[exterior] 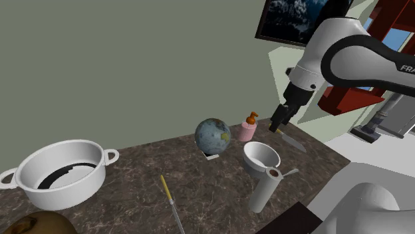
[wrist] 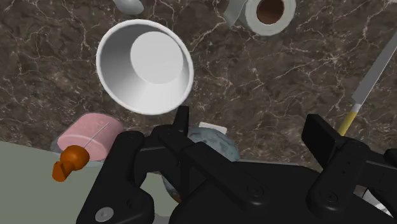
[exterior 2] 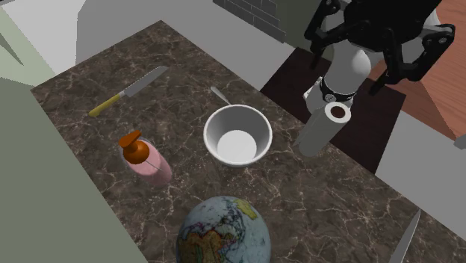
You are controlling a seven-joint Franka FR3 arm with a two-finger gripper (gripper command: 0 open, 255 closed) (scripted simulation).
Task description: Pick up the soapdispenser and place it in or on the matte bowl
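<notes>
your gripper (wrist: 249, 119) hangs over the counter (exterior: 199, 189), fingers apart and empty.
the pink soap dispenser (exterior: 248, 127) stands near the white bowl (exterior: 253, 153), on the shoulder view's left, not touching.

Legible text, one entry: white capitals "FRA" on the dark band of the arm (exterior: 370, 56), seen in the shoulder view; the word is cut off by that view's right edge

Globe (exterior 2: 224, 233): coloured map patches; any lettering on them is too small to read

Soap dispenser (exterior 2: 147, 161): pink body, orange pump; no label can be made out
</notes>
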